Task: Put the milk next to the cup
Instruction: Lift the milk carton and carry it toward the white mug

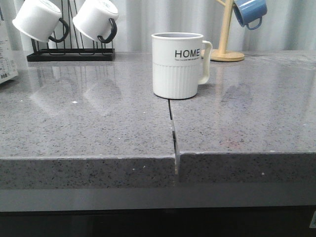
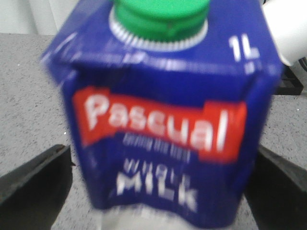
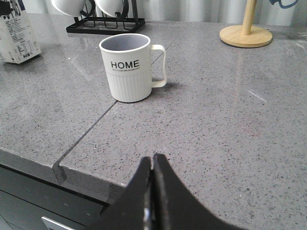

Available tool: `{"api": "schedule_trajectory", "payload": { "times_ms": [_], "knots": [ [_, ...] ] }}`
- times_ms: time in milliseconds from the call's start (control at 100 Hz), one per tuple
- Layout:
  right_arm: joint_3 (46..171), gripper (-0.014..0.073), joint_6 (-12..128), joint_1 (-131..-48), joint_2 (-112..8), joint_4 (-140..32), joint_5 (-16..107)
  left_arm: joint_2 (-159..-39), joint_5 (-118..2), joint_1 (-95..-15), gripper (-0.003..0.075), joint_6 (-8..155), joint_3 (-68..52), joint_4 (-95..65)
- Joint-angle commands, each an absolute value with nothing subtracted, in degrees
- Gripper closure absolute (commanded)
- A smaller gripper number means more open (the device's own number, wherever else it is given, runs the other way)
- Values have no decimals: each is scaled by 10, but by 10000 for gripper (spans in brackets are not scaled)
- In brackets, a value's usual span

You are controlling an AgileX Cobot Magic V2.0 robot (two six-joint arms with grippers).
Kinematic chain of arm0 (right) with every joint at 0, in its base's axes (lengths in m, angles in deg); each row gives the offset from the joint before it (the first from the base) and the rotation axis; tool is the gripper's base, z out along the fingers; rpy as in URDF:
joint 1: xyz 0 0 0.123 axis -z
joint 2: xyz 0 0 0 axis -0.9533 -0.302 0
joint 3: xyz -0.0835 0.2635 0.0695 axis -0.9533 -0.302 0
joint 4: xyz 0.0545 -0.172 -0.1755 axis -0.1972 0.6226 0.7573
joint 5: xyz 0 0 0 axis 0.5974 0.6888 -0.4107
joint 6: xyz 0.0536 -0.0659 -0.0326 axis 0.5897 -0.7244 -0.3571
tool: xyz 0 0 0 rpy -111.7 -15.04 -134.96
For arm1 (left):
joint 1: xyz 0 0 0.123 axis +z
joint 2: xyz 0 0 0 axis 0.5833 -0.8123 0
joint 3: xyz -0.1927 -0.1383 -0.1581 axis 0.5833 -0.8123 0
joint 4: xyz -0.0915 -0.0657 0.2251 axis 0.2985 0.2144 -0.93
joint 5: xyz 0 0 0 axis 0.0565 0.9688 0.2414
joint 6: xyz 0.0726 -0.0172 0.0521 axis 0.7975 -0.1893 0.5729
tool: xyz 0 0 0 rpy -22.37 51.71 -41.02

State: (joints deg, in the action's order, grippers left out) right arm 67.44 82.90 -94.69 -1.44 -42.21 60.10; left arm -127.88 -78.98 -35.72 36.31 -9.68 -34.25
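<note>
Between the two dark fingers [image 2: 33,187] of the left gripper [image 2: 158,191] the milk [image 2: 163,110] is seen close up, filling most of the left wrist view: a blue carton with a green screw cap [image 2: 160,17], a red band and the words "MILK" and "1L". One finger stands at each side of the carton, but they are still open and do not yet press on it. In the front view only a sliver of the carton appears at the far left edge, resting on the counter.

Ahead of the right gripper [image 3: 152,191], whose fingers are pressed together with nothing between them, the cup [image 1: 178,64] is found standing upright on the grey speckled stone counter [image 1: 89,123], well apart from the milk. Its handle is turned away from the carton, and "HOME" is printed in black above its ribbed lower half. A seam [image 1: 173,133] in the stone runs from the cup's base to the counter's front edge.

Beyond the cup, a black wire rack [image 1: 71,49] carrying two white mugs [image 1: 37,19] with black handles is set at the back. A wooden mug tree [image 1: 226,44] holding a blue mug [image 1: 251,12] is placed further to the right. Pale curtains [image 1: 143,19] close off the room behind.
</note>
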Motion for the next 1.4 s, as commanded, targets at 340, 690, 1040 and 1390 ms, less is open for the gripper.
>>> {"api": "schedule_trajectory", "payload": {
  "times_ms": [340, 690, 1040, 1390],
  "knots": [
    [689, 662, 825, -945, -20, -423, 556, -1256, -848, -362, 608, 362, -69, -340],
    [689, 662, 825, -945, -20, -423, 556, -1197, -830, -488, 603, 363, -69, -346],
    [689, 662, 825, -945, -20, -423, 556, -1244, -857, -632, 603, 363, -49, -326],
    [689, 662, 825, -945, -20, -423, 556, -1326, -857, -685, 603, 363, 10, -302]
  ]
}}
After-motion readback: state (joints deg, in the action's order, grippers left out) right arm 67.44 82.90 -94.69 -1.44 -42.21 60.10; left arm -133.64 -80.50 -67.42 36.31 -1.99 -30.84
